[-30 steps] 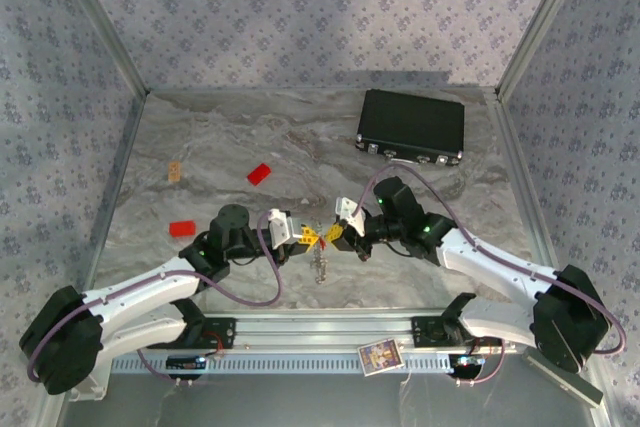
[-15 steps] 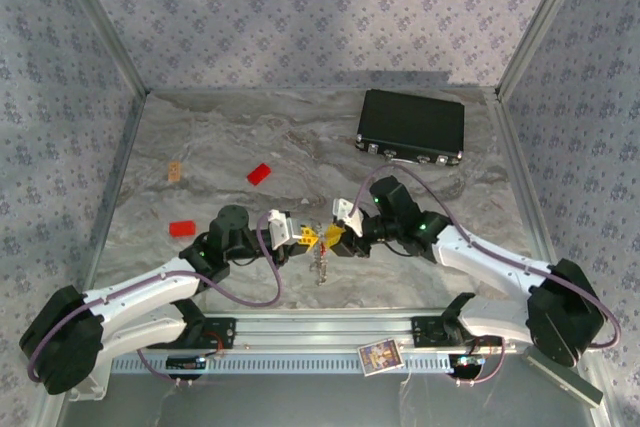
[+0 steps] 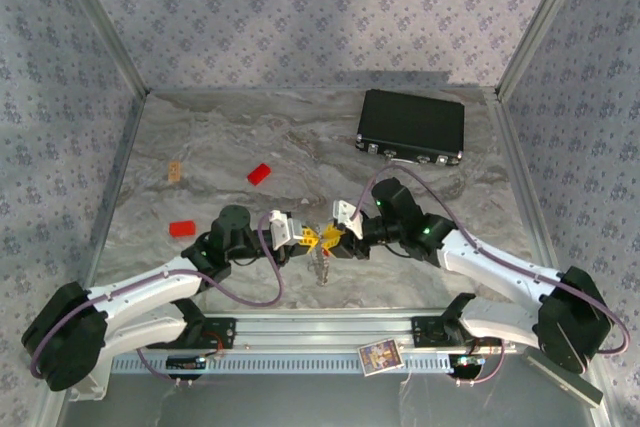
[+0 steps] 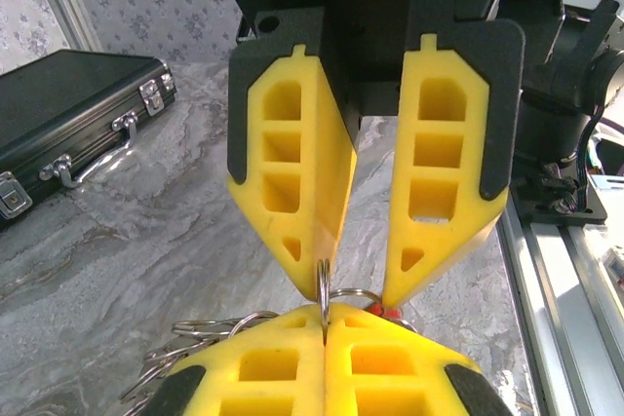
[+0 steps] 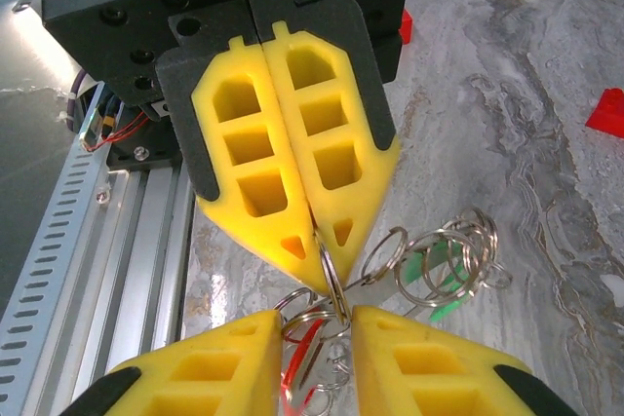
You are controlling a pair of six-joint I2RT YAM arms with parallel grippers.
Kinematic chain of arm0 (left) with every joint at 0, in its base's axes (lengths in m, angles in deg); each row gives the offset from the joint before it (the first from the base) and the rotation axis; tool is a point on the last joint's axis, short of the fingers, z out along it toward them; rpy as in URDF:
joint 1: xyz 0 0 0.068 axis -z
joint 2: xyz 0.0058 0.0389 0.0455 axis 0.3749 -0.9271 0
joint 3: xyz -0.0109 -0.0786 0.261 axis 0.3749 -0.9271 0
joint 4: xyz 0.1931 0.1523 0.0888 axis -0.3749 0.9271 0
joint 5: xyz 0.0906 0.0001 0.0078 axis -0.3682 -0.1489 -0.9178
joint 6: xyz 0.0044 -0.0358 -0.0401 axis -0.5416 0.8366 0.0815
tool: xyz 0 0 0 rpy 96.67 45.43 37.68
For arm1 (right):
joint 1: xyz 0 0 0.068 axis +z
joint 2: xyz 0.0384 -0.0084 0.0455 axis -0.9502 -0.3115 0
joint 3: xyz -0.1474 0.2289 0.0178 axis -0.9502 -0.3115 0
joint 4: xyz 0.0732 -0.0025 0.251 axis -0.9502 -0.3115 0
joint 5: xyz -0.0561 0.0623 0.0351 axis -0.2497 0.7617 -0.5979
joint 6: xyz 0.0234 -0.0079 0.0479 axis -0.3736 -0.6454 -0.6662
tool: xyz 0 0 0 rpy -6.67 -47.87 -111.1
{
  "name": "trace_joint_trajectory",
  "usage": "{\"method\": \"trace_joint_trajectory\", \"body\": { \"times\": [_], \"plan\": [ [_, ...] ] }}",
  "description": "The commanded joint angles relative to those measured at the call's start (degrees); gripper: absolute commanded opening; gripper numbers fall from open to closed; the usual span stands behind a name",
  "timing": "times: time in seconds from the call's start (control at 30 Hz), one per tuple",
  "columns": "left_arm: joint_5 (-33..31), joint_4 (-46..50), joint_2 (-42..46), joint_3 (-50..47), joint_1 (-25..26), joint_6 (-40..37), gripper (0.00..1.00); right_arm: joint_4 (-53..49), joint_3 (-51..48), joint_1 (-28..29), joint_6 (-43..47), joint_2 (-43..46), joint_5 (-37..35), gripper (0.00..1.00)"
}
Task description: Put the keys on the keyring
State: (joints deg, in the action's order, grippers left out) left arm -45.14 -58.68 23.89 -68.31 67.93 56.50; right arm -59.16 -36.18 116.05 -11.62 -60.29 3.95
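My left gripper (image 5: 327,280) had its yellow fingers pressed flat together, and between their tips it pinched the thin silvery metal keyring (image 4: 323,287), which stood on edge well above the grey marbled tabletop (image 3: 250,137). My right gripper (image 5: 317,321) faced it tip to tip near the front middle of the table, close to the aluminium rail. Its yellow fingers were spread apart, one on each side of the pinched loop, and clamped nothing.

From the right wrist I saw the tiny key with the red plastic head (image 5: 295,372) lying low in the gap between my right fingers, tangled among several small silvery rings. I could not tell whether it was threaded on the keyring itself. The tiny key with the green plastic head (image 5: 439,275) hung in the air just beside the left fingertips, on the side away from the rail, under another cluster of silvery rings that reached back to the pinched loop. From above, a short silvery strand (image 3: 320,268) trailed from the meeting point of the tips towards the rail.

Well apart from all this, a black rectangular case with metal latches (image 3: 411,127) sat at the far right of the table. Two plain red blocks (image 3: 259,173) (image 3: 182,228) and a small pale wooden block (image 3: 176,171) lay on the left half
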Motion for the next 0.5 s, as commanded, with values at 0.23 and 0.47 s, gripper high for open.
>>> {"method": "trace_joint_trajectory", "body": {
  "times": [0.23,0.47],
  "plan": [
    [2.2,-4.0,-0.1,0.1,0.3,0.7,0.0,3.5,2.2,0.4,-0.5,-1.4,0.5,0.13],
    [0.9,-2.9,-0.2,0.4,0.3,0.8,0.15,1.8,3.0,0.4,0.7,-1.2,0.3,0.0]
  ]
}}
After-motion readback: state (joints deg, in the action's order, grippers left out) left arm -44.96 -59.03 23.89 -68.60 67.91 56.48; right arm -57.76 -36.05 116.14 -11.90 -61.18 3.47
